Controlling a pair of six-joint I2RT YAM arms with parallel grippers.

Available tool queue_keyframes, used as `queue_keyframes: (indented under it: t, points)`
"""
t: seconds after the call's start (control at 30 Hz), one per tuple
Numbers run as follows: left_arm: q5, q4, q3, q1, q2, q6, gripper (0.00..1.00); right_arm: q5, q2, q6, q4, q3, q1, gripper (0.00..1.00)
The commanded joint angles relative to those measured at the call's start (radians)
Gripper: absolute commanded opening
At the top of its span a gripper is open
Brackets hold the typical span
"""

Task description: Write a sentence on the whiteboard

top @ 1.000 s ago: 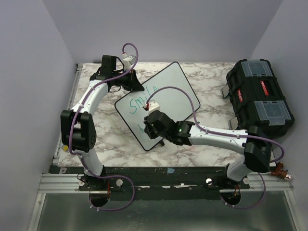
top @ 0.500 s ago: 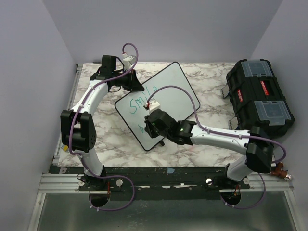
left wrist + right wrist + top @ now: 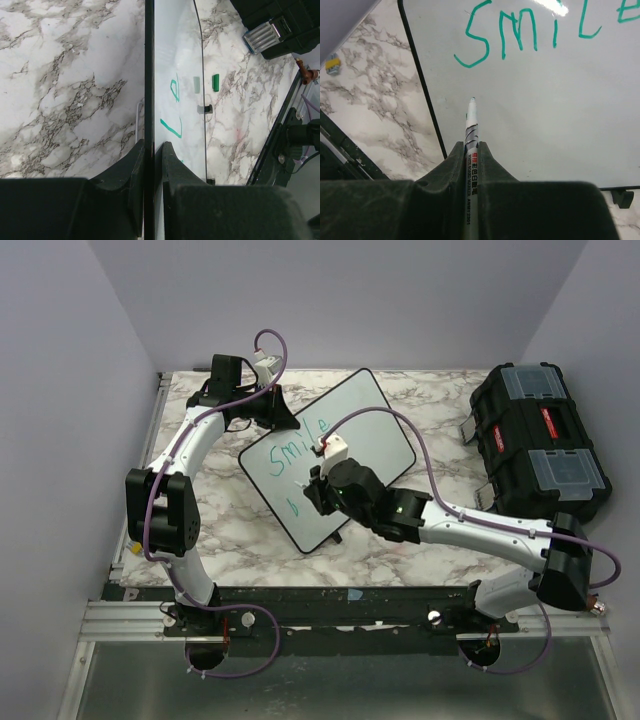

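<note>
Now | whiteboard [image 3: 560, 110] sentence [image 3: 519, 31] reads "Smile" with one letter below | left fingers [image 3: 134, 170] pinch board edge | right fingers [image 3: 492, 167] clamp marker [image 3: 471, 131]

We see a table [image 3: 440, 400] with a white, grey-veined marble top. A whiteboard [image 3: 372, 420] sits near its middle, turned askew to the table's edges. A black toolbox [image 3: 540, 445] stands at the right side, apart from the board. A small green cap [image 3: 215, 82] lies on the marble just beside the board's frame.
</note>
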Motion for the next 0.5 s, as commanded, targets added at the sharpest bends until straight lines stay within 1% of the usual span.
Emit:
queue_keyframes:
  t: [0.0,0.13,0.47]
  points:
    - [-0.045,0.0,0.001,-0.013,0.007,0.11,0.0,0.043,0.01,0.0,-0.002,-0.048,0.0,0.01]
    - [-0.043,0.001,0.003,-0.013,0.008,0.108,0.0,0.004,0.027,0.012,-0.009,-0.079,0.0,0.01]
    - [-0.043,-0.001,0.006,-0.013,0.012,0.107,0.0,-0.044,0.092,0.001,-0.035,-0.064,0.0,0.01]
